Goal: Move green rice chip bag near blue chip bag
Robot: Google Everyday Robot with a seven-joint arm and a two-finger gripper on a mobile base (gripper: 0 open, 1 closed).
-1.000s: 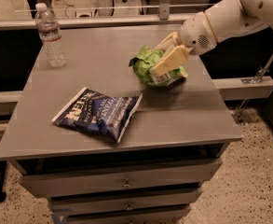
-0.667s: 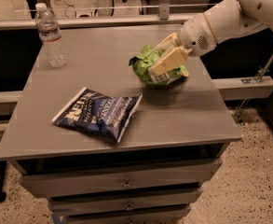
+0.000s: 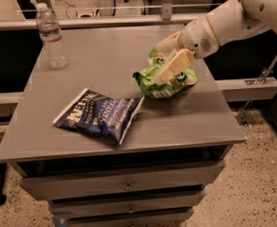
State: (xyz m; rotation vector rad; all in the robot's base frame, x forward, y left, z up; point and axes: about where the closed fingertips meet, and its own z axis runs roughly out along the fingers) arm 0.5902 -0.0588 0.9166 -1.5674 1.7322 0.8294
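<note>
Lime-green crinkly snack bag sits at the right middle of the frame, just below the cream-coloured two-finger hand that reaches in from the upper right on a white arm. The fingers are wide open, no longer pinching the bag's crumpled top between them. The bag's lower edge rests on the grey desk.

The flat dark navy glossy chip bag lies on the desk at the centre left, lower than the green bag. Its right corner is close to the green bag, with a narrow strip of bare desk between them. A clear plastic water bottle with a white cap stands upright at the desk's upper left corner, well apart from both bags. Grey drawers run along the front below the desk top.

The navy bag carries large white block lettering that begins "KET"; the smaller lines I cannot make out. The green bag's label shows white patches that I cannot read.
</note>
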